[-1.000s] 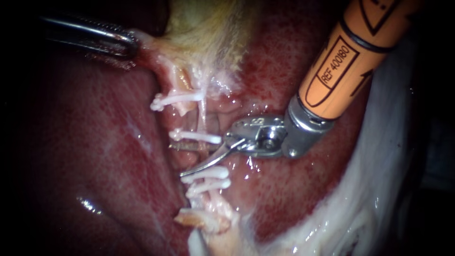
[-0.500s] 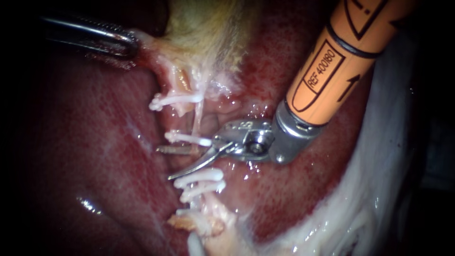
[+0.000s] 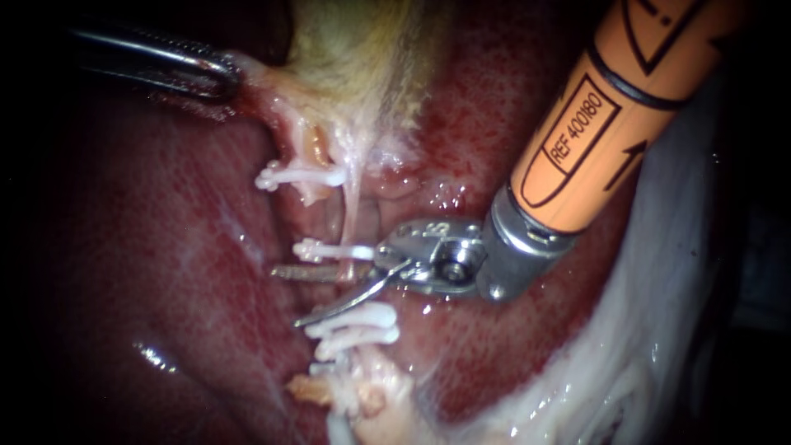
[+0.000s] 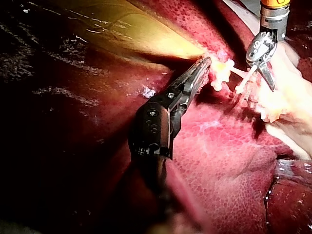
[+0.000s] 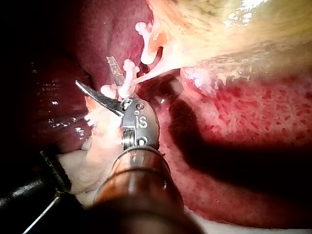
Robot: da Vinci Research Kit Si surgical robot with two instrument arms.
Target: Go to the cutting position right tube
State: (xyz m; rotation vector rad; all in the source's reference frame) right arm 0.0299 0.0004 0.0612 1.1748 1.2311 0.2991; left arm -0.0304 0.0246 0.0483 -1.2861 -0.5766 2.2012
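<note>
Straddling the thin, pale tube [image 3: 349, 218] between white clips [image 3: 354, 317] — right instrument [image 3: 288, 297] jaws wide, left instrument [image 3: 227, 78] clamping gallbladder [image 3: 362, 49].

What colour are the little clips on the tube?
The clips are white, clearest in the endoscope view.

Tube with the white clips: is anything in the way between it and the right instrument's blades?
Nothing visible is in the way. The right instrument has its jaws open across the tube, in the gap between the clip above and the clips below.
</note>
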